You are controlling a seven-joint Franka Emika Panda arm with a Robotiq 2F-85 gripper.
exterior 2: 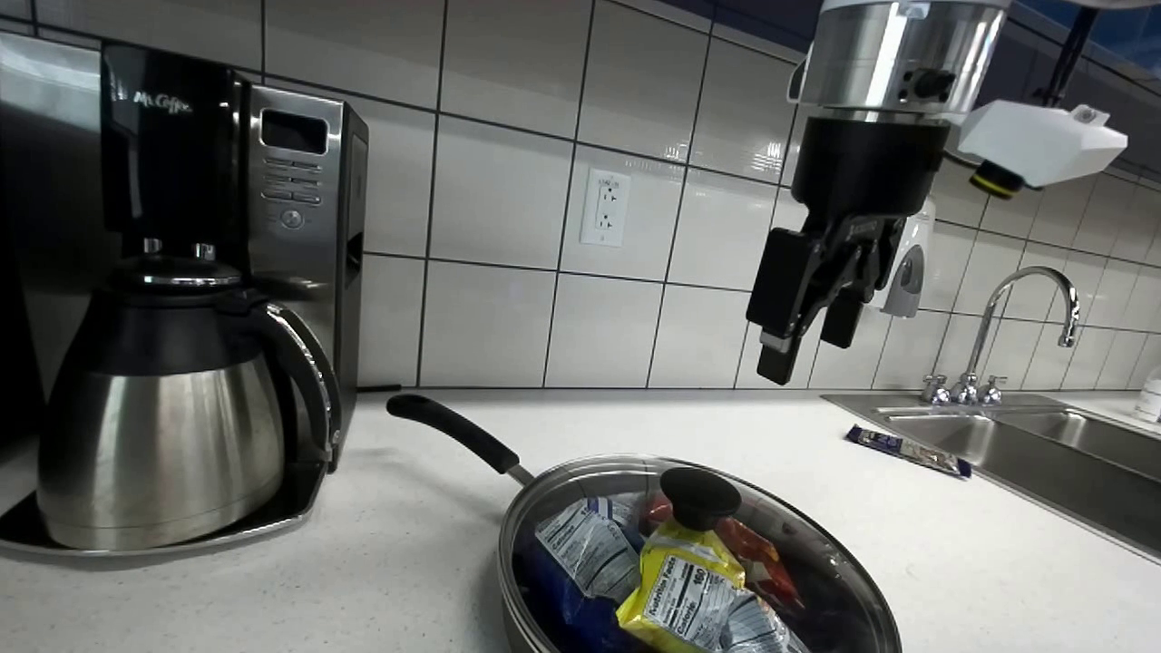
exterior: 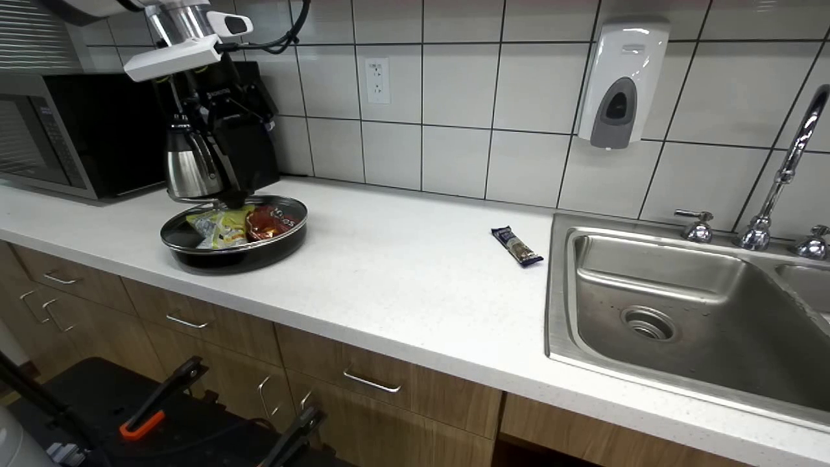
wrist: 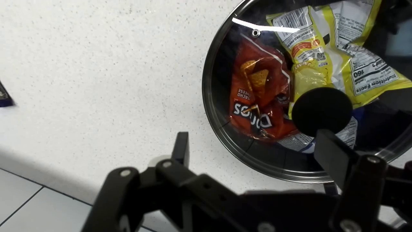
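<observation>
Wrist view's got the jaws spread wide, well apart from each other, with a round glass lid [wrist: 222,96] filling the right half of the shot. From that angle one jaw overlaps the edge of the lid's black knob [wrist: 322,111], but an exterior view shows a clear gap: the jaws hang in the air, higher than the knob.

The lid sits on a black frying pan [exterior: 227,261], which is on the white speckled table [exterior: 389,272]. Pan's black handle [exterior 2: 453,431] pokes out toward the tiled wall [exterior 2: 499,199]. You can see right through the glass: a red Doritos Nacho Cheese bag [wrist: 260,93], a crumpled yellow snack bag [wrist: 334,64] next to it, and a blue snack bag [exterior 2: 585,571] partly covered by the yellow one. Can't make out the brand on those two, sorry.

Mr. Coffee coffee maker [exterior 2: 299,209] stands near the pan, steel carafe [exterior 2: 163,444] on its base. There's a microwave [exterior: 107,136] on that end of the table too.

Way over from the pan, a snack bar [exterior: 517,247] in a dark blue wrapper lies flat just beside the sink [exterior: 687,350]. Chrome faucet [exterior: 784,170] at the back of the sink, white soap dispenser [exterior: 624,78] up on the tiles.
</observation>
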